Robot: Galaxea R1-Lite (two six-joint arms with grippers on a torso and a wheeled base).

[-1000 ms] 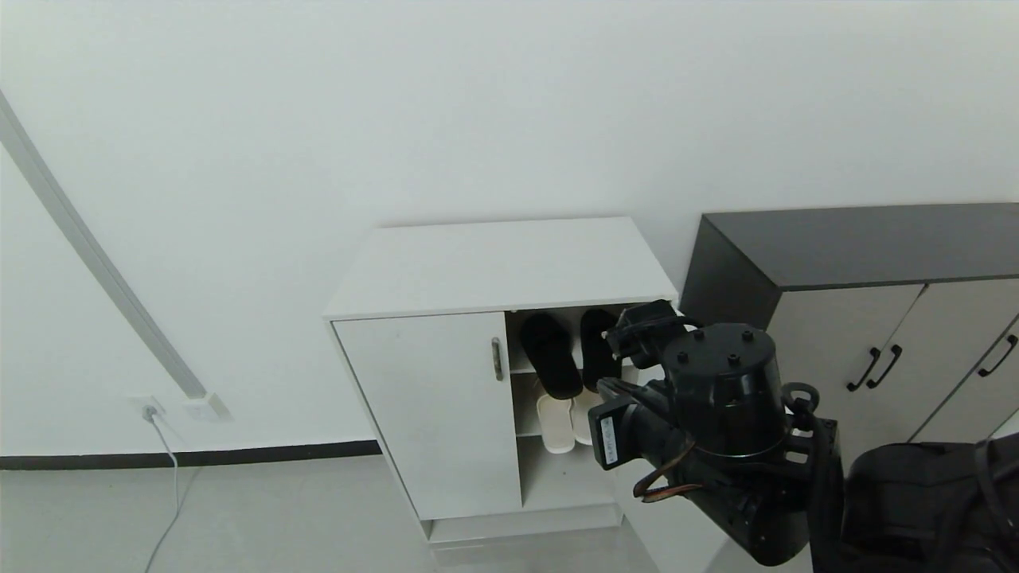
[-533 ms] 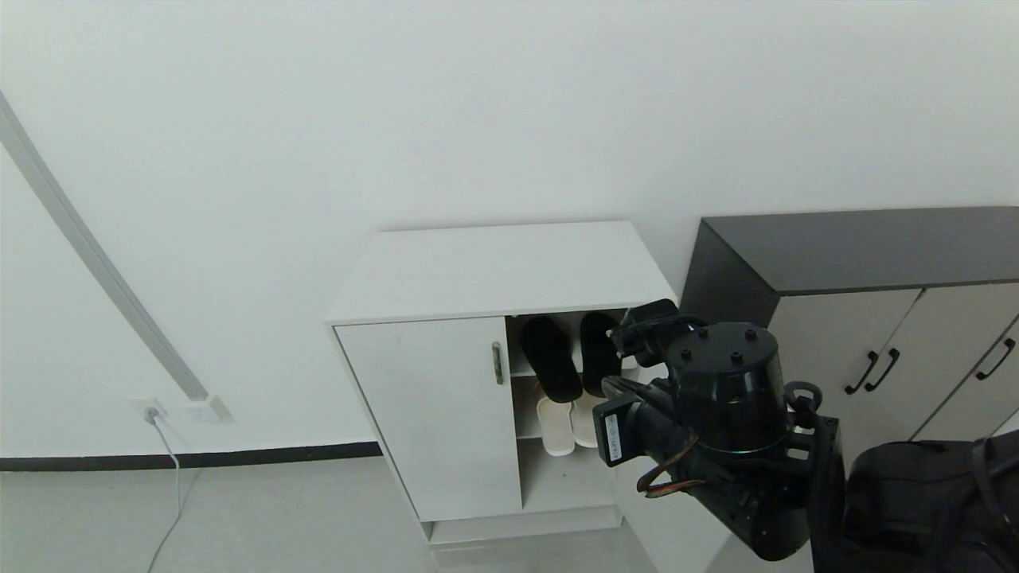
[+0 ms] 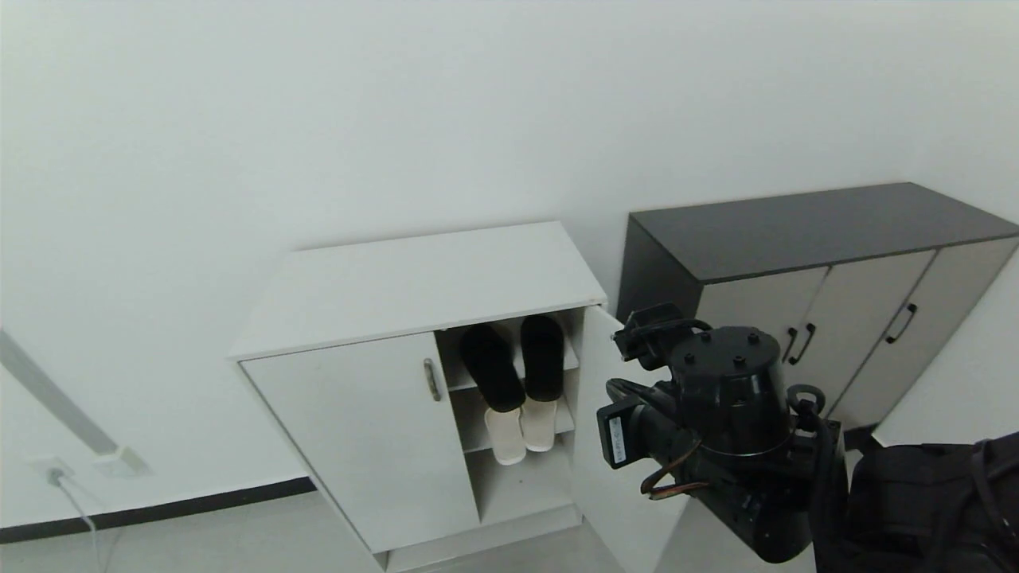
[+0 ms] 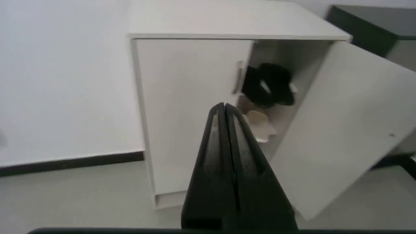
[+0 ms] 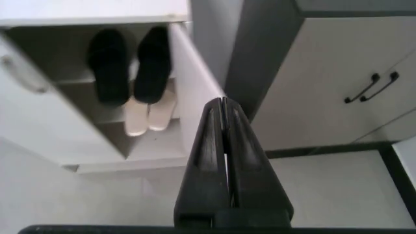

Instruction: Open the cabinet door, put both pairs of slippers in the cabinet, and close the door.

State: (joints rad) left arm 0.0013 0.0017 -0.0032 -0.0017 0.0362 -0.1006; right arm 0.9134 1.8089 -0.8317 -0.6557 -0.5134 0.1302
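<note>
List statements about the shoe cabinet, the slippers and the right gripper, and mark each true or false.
1. The white wooden cabinet has its right door open. True.
2. The pair of cream slippers lies on the shelf under the pair of black slippers. True.
3. The right gripper clamps a slipper. False: it is shut on nothing.
4. The left door is open too. False: it is shut.
5. The dark-topped grey cabinet stands left of the white one. False: it stands to its right.

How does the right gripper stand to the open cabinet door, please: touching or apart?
Cannot tell. In the head view the right gripper sits beside the open door; no view shows contact or a gap.
</note>
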